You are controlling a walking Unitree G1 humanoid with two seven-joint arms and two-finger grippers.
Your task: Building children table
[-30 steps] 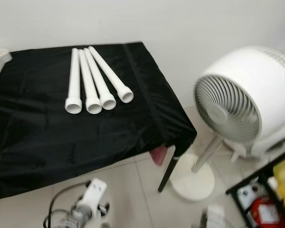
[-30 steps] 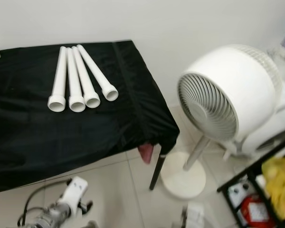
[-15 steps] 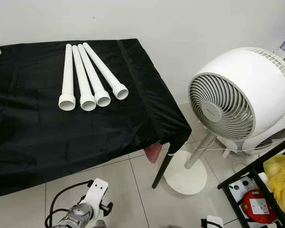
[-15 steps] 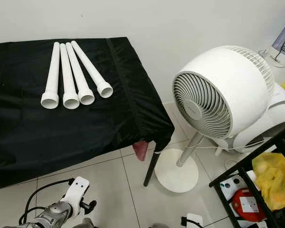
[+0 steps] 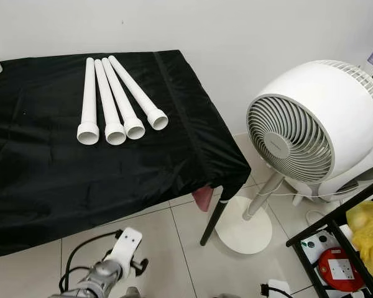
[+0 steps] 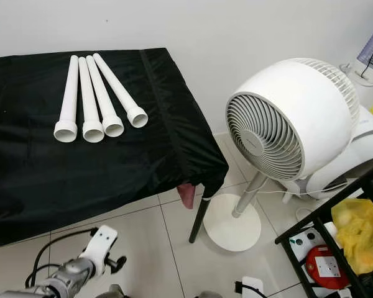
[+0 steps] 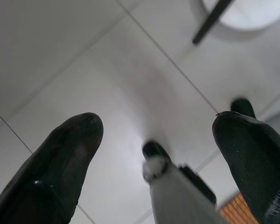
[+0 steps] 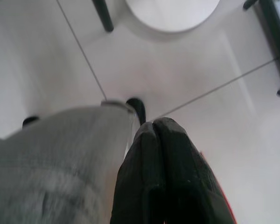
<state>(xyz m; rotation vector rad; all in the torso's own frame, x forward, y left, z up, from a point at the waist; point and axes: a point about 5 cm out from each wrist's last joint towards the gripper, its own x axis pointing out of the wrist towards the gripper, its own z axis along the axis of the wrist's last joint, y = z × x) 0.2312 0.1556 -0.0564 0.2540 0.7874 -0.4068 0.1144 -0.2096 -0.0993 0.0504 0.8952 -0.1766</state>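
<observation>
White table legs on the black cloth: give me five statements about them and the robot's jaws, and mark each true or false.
1. Four white table legs lie side by side on the black-covered table. True.
2. The legs' wide open ends face the wall. False: they face the robot.
3. The left gripper has its jaws apart, over floor tiles. True.
4. The right gripper grips a leg. False: its jaws are shut on nothing.
5. A white fan stands right of the table. True.

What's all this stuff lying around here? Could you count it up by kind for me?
White table legs: 4
Black-covered table: 1
White fan: 1
Black rack: 1
Total: 7
</observation>
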